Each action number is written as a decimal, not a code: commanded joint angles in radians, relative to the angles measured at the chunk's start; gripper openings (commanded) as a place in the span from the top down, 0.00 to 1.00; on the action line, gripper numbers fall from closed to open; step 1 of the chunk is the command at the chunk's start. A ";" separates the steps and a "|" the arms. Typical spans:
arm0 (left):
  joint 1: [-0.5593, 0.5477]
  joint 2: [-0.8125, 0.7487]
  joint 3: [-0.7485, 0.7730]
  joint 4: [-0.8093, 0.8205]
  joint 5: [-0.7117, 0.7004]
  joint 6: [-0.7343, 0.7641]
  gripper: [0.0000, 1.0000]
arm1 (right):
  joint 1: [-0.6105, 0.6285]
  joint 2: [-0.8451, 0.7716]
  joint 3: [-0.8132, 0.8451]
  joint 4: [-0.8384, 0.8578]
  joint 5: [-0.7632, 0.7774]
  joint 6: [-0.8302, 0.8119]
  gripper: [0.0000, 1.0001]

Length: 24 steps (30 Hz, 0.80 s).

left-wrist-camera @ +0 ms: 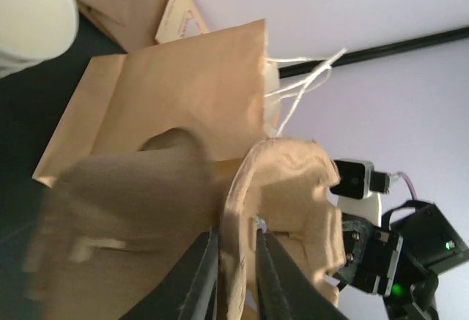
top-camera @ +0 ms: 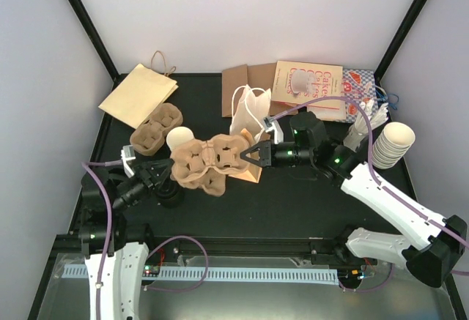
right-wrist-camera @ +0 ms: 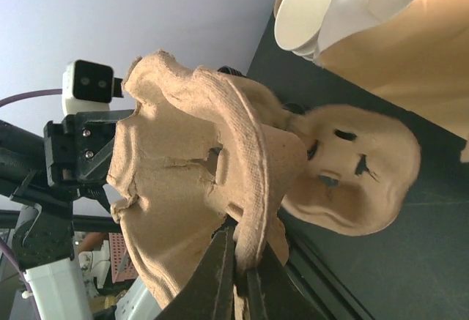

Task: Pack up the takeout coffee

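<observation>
Black table [top-camera: 293, 203], two pulp trays at the grippers, one loose pulp tray [top-camera: 155, 133]

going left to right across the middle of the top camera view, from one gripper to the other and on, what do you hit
left gripper → pulp cup tray clamped at both ends → right gripper → stack of white cups

You are looking at a lab test cell: plain white walls [top-camera: 249, 12], black frame posts [top-camera: 84, 21] and a black counter [top-camera: 293, 203], with café props, paper bags [top-camera: 139, 94] and stacked cups [top-camera: 392, 144], on its far side.
</observation>
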 commanded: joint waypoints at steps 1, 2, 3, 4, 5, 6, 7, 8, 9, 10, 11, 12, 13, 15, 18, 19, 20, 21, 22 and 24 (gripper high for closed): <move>-0.006 -0.016 -0.032 -0.078 -0.020 0.026 0.71 | 0.009 -0.032 -0.014 0.050 -0.001 0.012 0.95; -0.007 -0.014 -0.033 -0.071 -0.019 0.028 0.63 | 0.009 -0.036 -0.013 0.046 0.004 0.010 0.95; -0.007 -0.011 -0.031 -0.065 -0.019 0.031 0.54 | 0.009 -0.042 -0.006 0.036 0.012 0.006 0.95; -0.008 -0.008 -0.025 -0.065 -0.019 0.036 0.47 | 0.009 -0.051 0.006 0.019 0.023 -0.002 0.95; -0.008 -0.004 -0.020 -0.067 -0.021 0.044 0.42 | 0.009 -0.061 0.023 -0.012 0.040 -0.016 0.95; -0.009 0.001 -0.013 -0.079 -0.028 0.058 0.37 | 0.009 -0.072 0.042 -0.055 0.060 -0.043 0.95; -0.010 0.006 -0.005 -0.101 -0.045 0.076 0.33 | 0.008 -0.084 0.061 -0.103 0.083 -0.065 0.95; -0.012 0.016 0.006 -0.141 -0.069 0.105 0.32 | 0.006 -0.096 0.077 -0.162 0.108 -0.086 0.95; -0.011 0.027 0.021 -0.184 -0.097 0.140 0.31 | 0.005 -0.109 0.087 -0.215 0.129 -0.110 0.94; -0.011 0.043 0.038 -0.228 -0.126 0.178 0.31 | 0.004 -0.126 0.091 -0.269 0.146 -0.131 0.94; -0.011 0.059 0.053 -0.278 -0.157 0.217 0.30 | 0.004 -0.141 0.090 -0.316 0.161 -0.152 0.94; -0.012 0.079 0.067 -0.321 -0.187 0.252 0.30 | 0.002 -0.160 0.087 -0.360 0.171 -0.167 0.93; -0.012 0.102 0.077 -0.354 -0.211 0.293 0.30 | 0.001 -0.177 0.085 -0.419 0.186 -0.179 0.93; -0.011 0.130 0.090 -0.391 -0.238 0.343 0.30 | 0.001 -0.218 0.079 -0.505 0.225 -0.198 0.92; -0.016 0.157 0.103 -0.420 -0.274 0.395 0.31 | -0.001 -0.279 0.042 -0.626 0.303 -0.210 0.91; -0.018 0.164 0.110 -0.427 -0.290 0.409 0.31 | -0.001 -0.292 0.020 -0.653 0.328 -0.206 0.91; -0.022 0.168 0.114 -0.425 -0.308 0.421 0.31 | 0.000 -0.306 -0.012 -0.669 0.347 -0.197 0.91; -0.027 0.170 0.117 -0.421 -0.326 0.429 0.31 | -0.001 -0.319 -0.051 -0.673 0.366 -0.182 0.91; -0.032 0.175 0.116 -0.415 -0.344 0.433 0.31 | -0.002 -0.333 -0.091 -0.665 0.383 -0.163 0.91; -0.049 0.193 0.109 -0.394 -0.371 0.438 0.31 | -0.002 -0.356 -0.179 -0.612 0.395 -0.128 0.90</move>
